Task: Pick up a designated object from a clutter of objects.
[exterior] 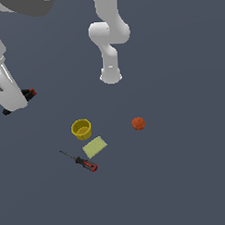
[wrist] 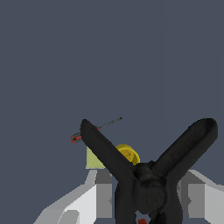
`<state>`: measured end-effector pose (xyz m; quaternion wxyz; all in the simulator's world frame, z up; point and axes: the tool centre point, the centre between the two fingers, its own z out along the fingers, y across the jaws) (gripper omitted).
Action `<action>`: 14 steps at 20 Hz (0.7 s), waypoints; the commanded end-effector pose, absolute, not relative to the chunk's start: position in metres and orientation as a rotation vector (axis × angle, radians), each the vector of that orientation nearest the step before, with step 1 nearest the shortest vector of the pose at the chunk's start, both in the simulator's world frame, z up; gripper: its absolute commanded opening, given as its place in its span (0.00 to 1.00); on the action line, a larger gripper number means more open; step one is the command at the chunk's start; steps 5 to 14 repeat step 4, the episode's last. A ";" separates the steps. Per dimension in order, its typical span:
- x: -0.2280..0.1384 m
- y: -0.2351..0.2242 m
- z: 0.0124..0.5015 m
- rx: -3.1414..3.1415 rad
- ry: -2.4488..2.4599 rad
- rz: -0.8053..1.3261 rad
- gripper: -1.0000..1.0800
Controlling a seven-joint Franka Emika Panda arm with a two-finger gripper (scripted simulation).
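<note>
On the worktop (exterior: 182, 176) the cup (exterior: 81, 129) stands upright, with the flat block (exterior: 95, 147) just beside it, nearer the camera and slightly toward the exterior view's right. The screwdriver (exterior: 81, 161) lies just in front of the block, its shaft pointing toward the exterior view's left. The ball (exterior: 138, 123) sits well apart, toward the exterior view's right of the cup. The clamp (exterior: 29, 94) is off the worktop, in the gripper (exterior: 19, 102) at the exterior view's far left, well apart from the rest.
</note>
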<state>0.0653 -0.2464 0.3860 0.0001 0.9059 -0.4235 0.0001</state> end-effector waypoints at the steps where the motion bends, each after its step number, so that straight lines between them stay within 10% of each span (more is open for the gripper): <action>1: 0.066 -0.249 0.389 2.846 -1.329 0.000 0.00; 14: 0.066 -0.249 0.389 2.846 -1.329 0.000 0.00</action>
